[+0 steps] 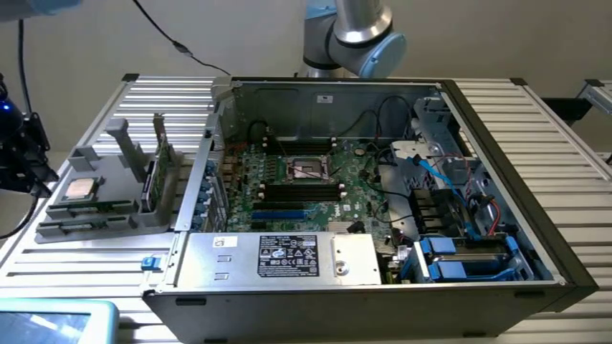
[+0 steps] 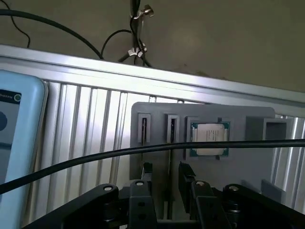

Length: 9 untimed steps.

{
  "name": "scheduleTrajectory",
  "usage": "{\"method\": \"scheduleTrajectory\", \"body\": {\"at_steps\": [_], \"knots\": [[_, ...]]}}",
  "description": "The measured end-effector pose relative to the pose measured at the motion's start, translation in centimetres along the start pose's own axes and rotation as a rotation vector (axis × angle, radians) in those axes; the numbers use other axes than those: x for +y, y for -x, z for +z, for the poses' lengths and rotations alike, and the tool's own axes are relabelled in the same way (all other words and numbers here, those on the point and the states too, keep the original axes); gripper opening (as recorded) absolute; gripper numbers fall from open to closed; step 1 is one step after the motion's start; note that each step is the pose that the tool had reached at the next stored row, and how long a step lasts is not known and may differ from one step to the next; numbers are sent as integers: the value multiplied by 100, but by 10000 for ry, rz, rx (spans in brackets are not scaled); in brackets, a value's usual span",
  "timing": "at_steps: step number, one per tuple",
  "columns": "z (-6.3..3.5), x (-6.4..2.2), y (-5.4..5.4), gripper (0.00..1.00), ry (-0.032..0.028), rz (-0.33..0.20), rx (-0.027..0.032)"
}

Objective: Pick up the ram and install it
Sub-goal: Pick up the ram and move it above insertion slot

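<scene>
Noted slatted aluminium table (image 1: 535, 143) beneath grey holder (image 1: 96, 161). Found open computer case (image 1: 383, 315) just beside the holder, on the exterior view's right.

Inside the case: green motherboard (image 1: 354, 179), silver labelled power supply (image 1: 287, 258), blue drive carriers (image 1: 459, 261), loose black and blue cables.

Inside the holder:
- Tall green expansion card (image 1: 160, 168), upright in a slot at the holder's end nearest the case.
- ram (image 1: 91, 209), as two thin green sticks seated on edge in the long slots along the holder's near edge in the exterior view.
- Square silver processor (image 1: 79, 188), flat in its recess just behind those sticks.

Seen black gripper (image 2: 166, 171) hanging over the holder, jaws part open with nothing gripped between them. Noted thin black cable (image 2: 95, 160) crossing the wrist view between camera and holder
</scene>
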<state>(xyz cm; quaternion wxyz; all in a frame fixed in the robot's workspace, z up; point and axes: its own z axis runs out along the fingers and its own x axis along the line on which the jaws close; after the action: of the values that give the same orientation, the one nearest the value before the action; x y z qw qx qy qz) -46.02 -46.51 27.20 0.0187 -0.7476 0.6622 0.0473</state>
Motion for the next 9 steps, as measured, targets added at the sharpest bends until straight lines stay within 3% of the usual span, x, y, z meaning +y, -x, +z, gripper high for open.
{"method": "scheduleTrajectory", "body": {"at_steps": [9], "knots": [[155,-9,-95,35,2,-28,0]]}}
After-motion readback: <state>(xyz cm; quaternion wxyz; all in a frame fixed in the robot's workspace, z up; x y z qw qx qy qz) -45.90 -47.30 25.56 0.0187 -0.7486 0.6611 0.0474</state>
